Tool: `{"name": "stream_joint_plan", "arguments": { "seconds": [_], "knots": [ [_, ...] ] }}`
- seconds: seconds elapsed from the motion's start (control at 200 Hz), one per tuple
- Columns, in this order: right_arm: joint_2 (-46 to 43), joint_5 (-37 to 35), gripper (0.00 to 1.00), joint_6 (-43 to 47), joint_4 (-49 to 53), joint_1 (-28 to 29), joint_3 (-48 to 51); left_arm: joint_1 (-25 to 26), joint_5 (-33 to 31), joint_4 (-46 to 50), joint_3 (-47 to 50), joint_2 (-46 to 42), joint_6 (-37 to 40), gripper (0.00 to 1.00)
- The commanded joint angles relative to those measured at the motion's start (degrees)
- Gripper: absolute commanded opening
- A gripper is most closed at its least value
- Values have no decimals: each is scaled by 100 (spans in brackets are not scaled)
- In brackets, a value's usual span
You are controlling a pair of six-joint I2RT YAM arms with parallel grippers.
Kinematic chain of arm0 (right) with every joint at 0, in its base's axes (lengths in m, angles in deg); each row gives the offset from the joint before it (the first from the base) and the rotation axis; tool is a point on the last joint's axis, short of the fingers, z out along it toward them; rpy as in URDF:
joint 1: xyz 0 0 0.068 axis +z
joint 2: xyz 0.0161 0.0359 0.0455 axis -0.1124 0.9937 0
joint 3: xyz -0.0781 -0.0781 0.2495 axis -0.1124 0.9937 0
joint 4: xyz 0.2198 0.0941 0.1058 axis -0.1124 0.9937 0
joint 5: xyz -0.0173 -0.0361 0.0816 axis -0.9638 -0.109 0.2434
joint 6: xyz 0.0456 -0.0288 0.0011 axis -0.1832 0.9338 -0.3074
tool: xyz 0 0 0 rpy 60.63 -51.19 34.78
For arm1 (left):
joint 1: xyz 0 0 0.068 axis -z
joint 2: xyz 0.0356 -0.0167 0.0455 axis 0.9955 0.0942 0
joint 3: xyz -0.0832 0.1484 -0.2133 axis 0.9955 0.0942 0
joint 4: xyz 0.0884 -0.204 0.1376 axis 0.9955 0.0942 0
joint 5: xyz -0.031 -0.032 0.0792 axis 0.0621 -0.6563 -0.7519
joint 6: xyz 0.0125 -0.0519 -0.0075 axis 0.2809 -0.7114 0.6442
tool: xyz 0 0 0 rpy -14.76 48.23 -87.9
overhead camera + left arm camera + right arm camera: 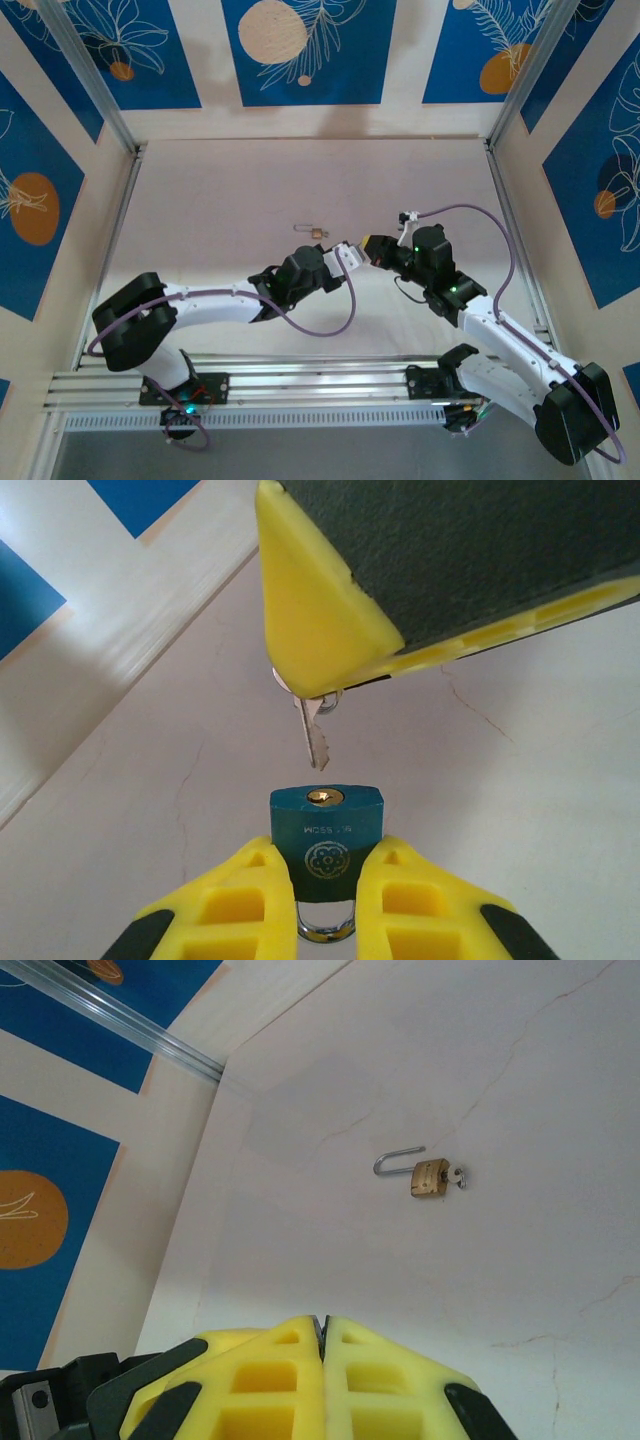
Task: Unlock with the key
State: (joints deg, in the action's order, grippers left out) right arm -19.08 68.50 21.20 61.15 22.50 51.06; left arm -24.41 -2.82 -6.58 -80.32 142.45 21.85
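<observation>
The key [316, 735] is being pinched by its head in the right claw [322, 1325], whose fingers are being pressed together, above the middle of the bench [250, 190]. The padlock [326, 838] is being gripped by its body in the left claw [327, 880], with the keyway [322, 796] being turned toward the key and the shackle [325, 927] toward the wrist. In the left wrist view the blade is being pointed at the keyway, with its tip just short of it and not touching. Its long axis is being held nearly in line with the padlock's, slightly tilted. Insertion is judged to be turning on that alignment. A brass lock [430, 1177] is lying on the bench well apart, near the middle.
</observation>
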Motion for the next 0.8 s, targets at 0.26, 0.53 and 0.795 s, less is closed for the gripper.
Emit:
{"name": "stream_joint_plan", "arguments": {
  "seconds": [0.26,0.53,0.795],
  "knots": [
    [113,-42,0,-17,-213,67,-144,59,-20,-61,-96,-145,-113,9],
    [194,48,0,-32,-257,89,-140,59,-16,-76,-113,-130,-120,9],
    [216,36,0,-26,-266,109,-99,61,-24,-90,-139,-117,-93,8]
  ]
}}
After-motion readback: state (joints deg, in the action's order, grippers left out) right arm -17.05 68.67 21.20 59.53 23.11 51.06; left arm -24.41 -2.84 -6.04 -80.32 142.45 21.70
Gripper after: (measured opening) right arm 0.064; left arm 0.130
